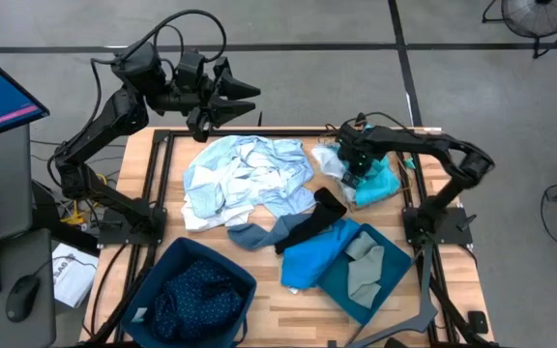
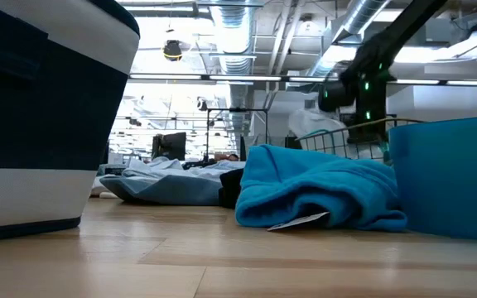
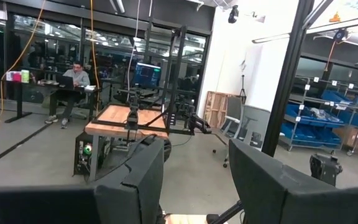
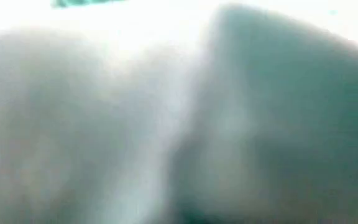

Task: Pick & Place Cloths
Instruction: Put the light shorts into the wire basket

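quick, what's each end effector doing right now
Left end effector: open, empty, raised beyond the table's far edge.
Right end effector: down in the white cloth and turquoise cloth; open or closed cannot be told.

tabletop [image 1: 288,300]: pale wood planks, smooth, faint sheen | pale blue crumpled cloth [image 1: 245,179]: soft, matt, creased | bright blue fleecy cloth [image 2: 321,194]: napped, matt | dark-teal rigid plastic bin [image 1: 387,280]: smooth | left gripper fingers [image 3: 278,186]: dark, matt plastic | frame rails [image 1: 162,179]: black metal
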`<control>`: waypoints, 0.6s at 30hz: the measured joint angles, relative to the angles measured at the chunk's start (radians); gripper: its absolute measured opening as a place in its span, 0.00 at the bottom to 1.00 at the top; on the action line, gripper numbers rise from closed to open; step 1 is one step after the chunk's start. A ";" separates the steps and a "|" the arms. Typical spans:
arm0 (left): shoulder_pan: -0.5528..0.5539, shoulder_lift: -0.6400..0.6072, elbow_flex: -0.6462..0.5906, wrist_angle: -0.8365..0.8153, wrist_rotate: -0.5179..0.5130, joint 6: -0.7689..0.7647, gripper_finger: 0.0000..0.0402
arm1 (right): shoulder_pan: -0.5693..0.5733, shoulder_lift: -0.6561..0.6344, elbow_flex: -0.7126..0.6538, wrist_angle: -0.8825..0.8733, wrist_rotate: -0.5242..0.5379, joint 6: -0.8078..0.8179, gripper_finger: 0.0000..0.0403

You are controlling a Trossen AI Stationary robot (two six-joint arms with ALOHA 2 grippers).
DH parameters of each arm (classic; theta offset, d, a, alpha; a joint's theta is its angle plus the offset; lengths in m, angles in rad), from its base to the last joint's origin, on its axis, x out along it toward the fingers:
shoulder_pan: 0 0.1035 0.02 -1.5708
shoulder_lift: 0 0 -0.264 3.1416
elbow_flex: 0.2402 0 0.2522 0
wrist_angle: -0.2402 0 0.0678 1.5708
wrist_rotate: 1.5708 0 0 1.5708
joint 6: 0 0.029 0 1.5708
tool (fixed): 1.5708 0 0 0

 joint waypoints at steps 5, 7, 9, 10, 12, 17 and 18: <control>0.000 0.000 0.000 -0.001 0.000 0.000 0.41 | -0.001 -0.162 0.003 -0.010 0.007 -0.045 0.29; 0.000 0.000 0.000 -0.001 0.000 0.000 0.41 | -0.002 -0.216 0.004 -0.033 0.010 -0.059 0.36; 0.000 0.000 0.000 -0.001 0.001 0.000 0.41 | -0.001 -0.259 0.004 -0.052 0.008 -0.066 0.44; 0.000 0.000 0.000 -0.001 0.001 0.000 0.41 | 0.000 -0.278 0.004 -0.060 0.006 -0.068 0.48; 0.000 0.000 0.000 -0.001 0.001 0.000 0.41 | 0.000 -0.319 0.004 -0.062 -0.015 -0.068 0.57; 0.000 0.000 0.000 -0.001 0.001 0.000 0.41 | 0.032 -0.419 0.004 -0.019 -0.106 0.022 0.67; 0.000 0.000 0.000 -0.001 0.001 0.000 0.41 | 0.045 -0.442 0.004 0.002 -0.128 0.042 0.67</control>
